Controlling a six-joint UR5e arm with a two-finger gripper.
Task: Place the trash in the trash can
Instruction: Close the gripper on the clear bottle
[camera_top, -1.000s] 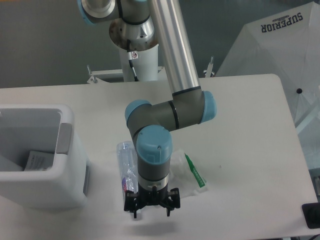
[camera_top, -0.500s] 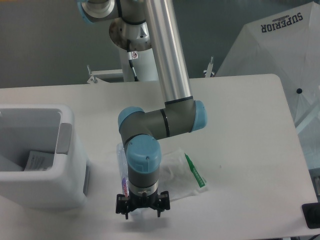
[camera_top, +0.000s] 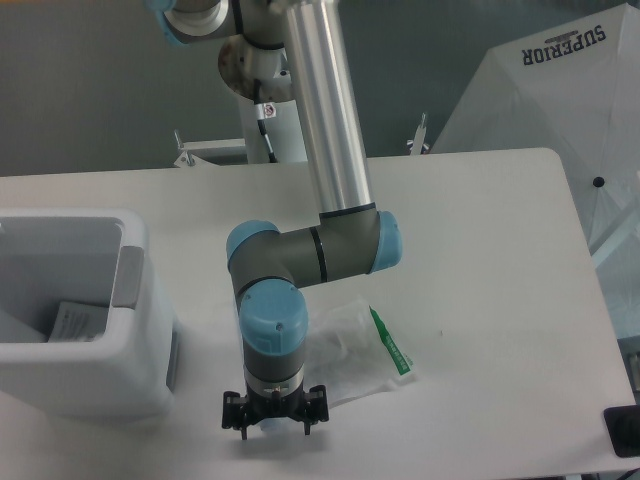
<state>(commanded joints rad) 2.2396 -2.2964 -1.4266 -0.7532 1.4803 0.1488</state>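
One plastic bag (camera_top: 350, 345), one trash can (camera_top: 75, 310), one spread-fingered gripper (camera_top: 274, 420).

Bottle hidden behind arm (camera_top: 270, 335); trash can (camera_top: 140, 300) cut off at left.

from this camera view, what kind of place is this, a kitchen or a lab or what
Most likely a robotics lab or test cell, not a kitchen: an industrial arm with its gripper works over a plain white table, with a white trash can and a plastic bag laid out as test items.

A white table (camera_top: 480, 220) stands before a grey wall (camera_top: 90, 80), a white umbrella (camera_top: 560, 90) alongside.
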